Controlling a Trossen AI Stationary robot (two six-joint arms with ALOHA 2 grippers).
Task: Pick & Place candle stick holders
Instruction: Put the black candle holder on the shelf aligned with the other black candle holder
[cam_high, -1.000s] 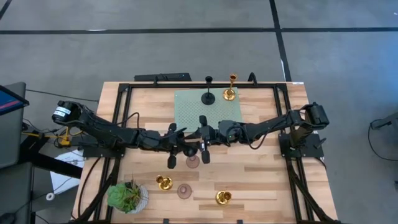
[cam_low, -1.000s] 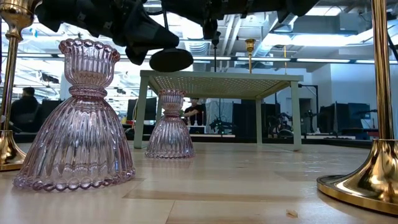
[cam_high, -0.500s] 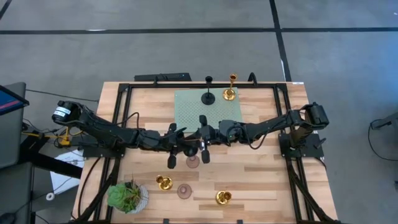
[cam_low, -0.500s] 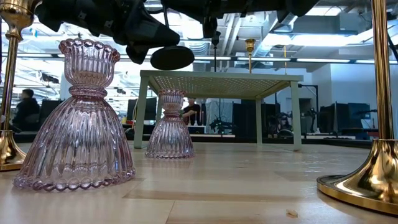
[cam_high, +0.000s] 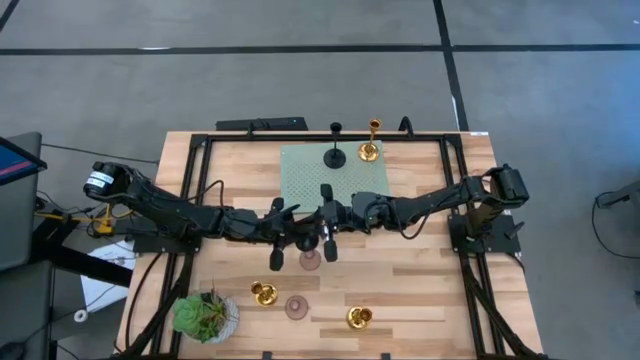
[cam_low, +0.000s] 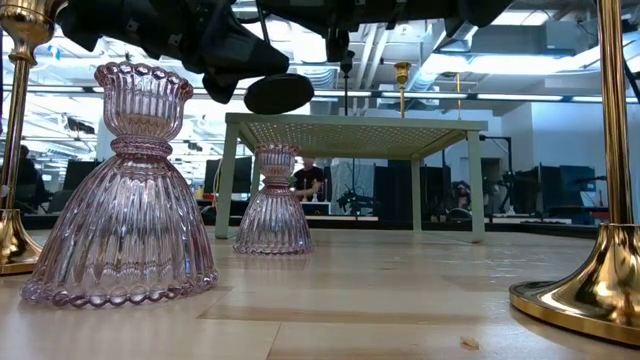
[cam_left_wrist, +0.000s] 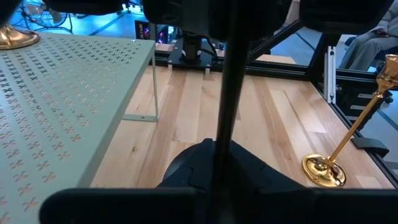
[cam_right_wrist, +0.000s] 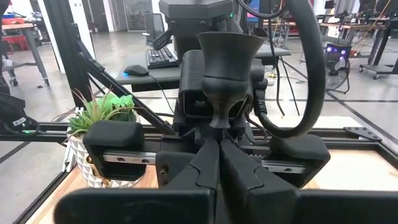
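A black candle stick holder (cam_right_wrist: 226, 56) stands upright in the air between my two grippers, above the table's middle. Its round base (cam_low: 280, 93) hangs below them. My left gripper (cam_high: 303, 238) and my right gripper (cam_high: 322, 232) face each other, both shut on it. Another black holder (cam_high: 335, 155) and a gold one (cam_high: 369, 150) stand on the pale green platform (cam_high: 300, 175). Two pink holders (cam_high: 310, 260) (cam_high: 297, 307) and two gold ones (cam_high: 263, 293) (cam_high: 359, 318) stand on their bases on the wood. My left gripper pinches the black holder's slim stem (cam_left_wrist: 222, 124) between its two fingers, coming level from the table's left, across the stem. The holder is upright and lifted clear. My right gripper pinches the holder's neck just under the cup (cam_right_wrist: 217, 124) between its two fingers, coming level from the table's right, across the stem. The cup stands above the fingers.
A green potted plant (cam_high: 205, 315) stands at the near left corner. The platform stands on legs just beyond the grippers. A dark frame rail (cam_high: 190, 200) runs along the table's edges. Bare wood lies to the right (cam_high: 430, 280).
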